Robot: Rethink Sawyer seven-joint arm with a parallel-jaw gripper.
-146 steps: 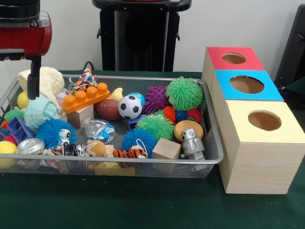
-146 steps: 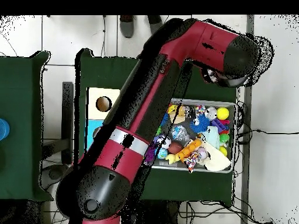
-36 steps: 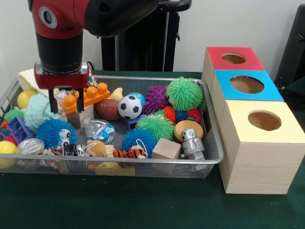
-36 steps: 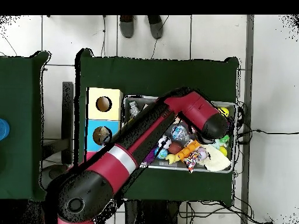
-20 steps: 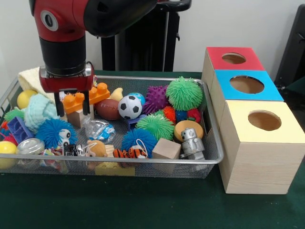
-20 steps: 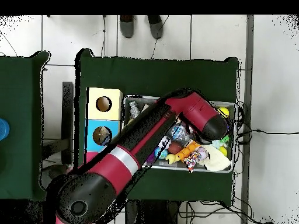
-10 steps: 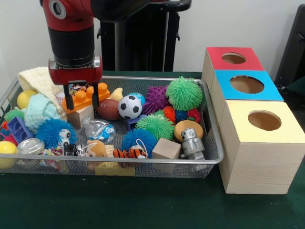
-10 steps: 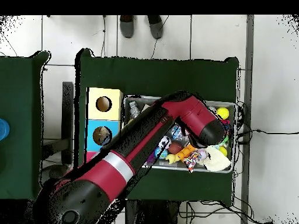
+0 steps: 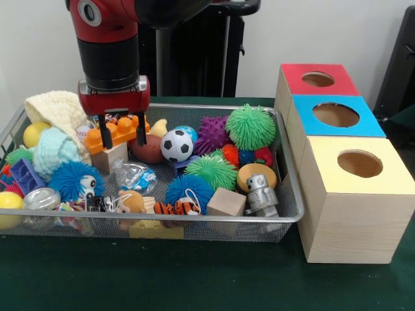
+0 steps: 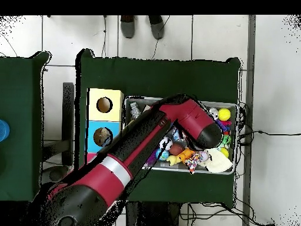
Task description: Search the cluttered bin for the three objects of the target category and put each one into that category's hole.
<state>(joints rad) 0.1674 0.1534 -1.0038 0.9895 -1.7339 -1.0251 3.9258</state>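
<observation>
The silver wire-mesh bin point(image 9: 194, 220) fills the left and middle of the front view and is packed with toys. My gripper point(image 9: 124, 132) hangs open over its back left part, with its black fingers point(image 9: 141, 129) in front of an orange toy brick point(image 9: 94, 140) that lies on a wooden block. It holds nothing. A brown football point(image 9: 152, 151) and a small soccer ball point(image 9: 176, 145) lie just right of it. In the overhead view the arm point(image 10: 147, 141) covers the gripper and much of the bin point(image 10: 230, 106).
Three wooden boxes with round holes stand right of the bin: red-topped point(image 9: 295, 81), blue-topped point(image 9: 305, 123) and yellow-topped point(image 9: 327, 188). Spiky green point(image 9: 250, 126), purple point(image 9: 211, 134) and blue point(image 9: 188, 189) balls, a silver robot toy point(image 9: 260, 192) and a cream cloth point(image 9: 57, 110) crowd the bin.
The gripper has come down from the far left into the bin, then moved right and slightly up along the orange brick. The brick and the other toys have stayed put.
</observation>
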